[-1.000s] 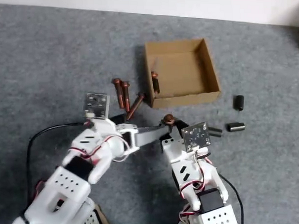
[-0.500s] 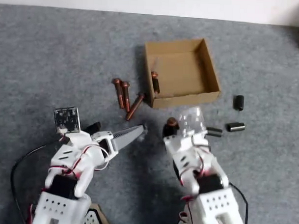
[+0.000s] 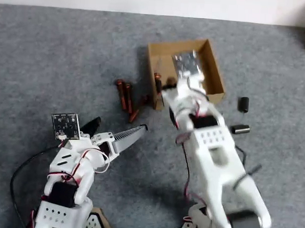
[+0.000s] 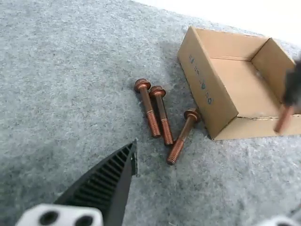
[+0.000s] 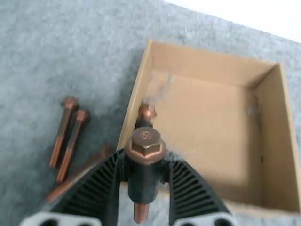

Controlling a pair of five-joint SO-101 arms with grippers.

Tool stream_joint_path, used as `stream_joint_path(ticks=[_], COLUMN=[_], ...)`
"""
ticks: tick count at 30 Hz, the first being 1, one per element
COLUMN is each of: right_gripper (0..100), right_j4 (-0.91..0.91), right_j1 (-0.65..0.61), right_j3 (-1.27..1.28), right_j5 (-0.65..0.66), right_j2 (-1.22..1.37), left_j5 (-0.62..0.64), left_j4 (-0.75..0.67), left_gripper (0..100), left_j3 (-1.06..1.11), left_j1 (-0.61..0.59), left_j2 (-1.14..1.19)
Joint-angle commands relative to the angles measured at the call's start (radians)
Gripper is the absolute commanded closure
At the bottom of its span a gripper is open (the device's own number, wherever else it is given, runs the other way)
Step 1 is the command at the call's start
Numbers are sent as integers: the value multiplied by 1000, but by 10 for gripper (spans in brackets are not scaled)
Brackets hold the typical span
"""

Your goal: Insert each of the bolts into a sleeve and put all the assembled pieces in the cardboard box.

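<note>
My right gripper (image 3: 169, 90) is shut on a copper bolt (image 5: 146, 145) seated in a black sleeve (image 5: 143, 182). It holds them upright over the near-left wall of the cardboard box (image 3: 214, 71). Another assembled piece (image 3: 157, 83) leans inside the box (image 5: 211, 63) against that wall. Three loose bolts (image 3: 128, 98) lie on the carpet left of the box; in the left wrist view they (image 4: 161, 113) are beyond my finger (image 4: 113, 176). My left gripper (image 3: 121, 125) is open and holds nothing, low over the carpet near those bolts.
Two black sleeves (image 3: 243, 103) (image 3: 240, 129) lie on the grey carpet right of the box. The right arm stretches across the middle of the table. A black cable trails by the left arm's base (image 3: 20, 169).
The right arm has swung forward from the near middle to the box, carrying the bolt and sleeve. The left gripper drew back to the left, away from that piece.
</note>
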Motion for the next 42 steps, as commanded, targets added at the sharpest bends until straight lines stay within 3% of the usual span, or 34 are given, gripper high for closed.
stream_joint_path(ticks=[1, 12, 23, 29, 32, 42], right_gripper=[994, 994, 986, 813, 803, 803], right_j4=[-28, -28, -21, 94, 156, 193], right_j1=[10, 18, 27, 25, 30, 185], right_j3=[-232, -539, -542, -547, -549, -542], right_j5=[8, -235, -239, -244, -244, -245], right_j2=[143, 512, 578, 578, 575, 380], left_j5=[-5, -5, -5, -5, -5, -5], left_j4=[9, 9, 9, 9, 9, 20], left_gripper=[476, 476, 476, 476, 476, 476], left_j3=[21, 21, 21, 21, 21, 21], left_j1=[-15, -15, -15, -15, -15, -15], left_j2=[-18, -18, -18, -18, -18, -18])
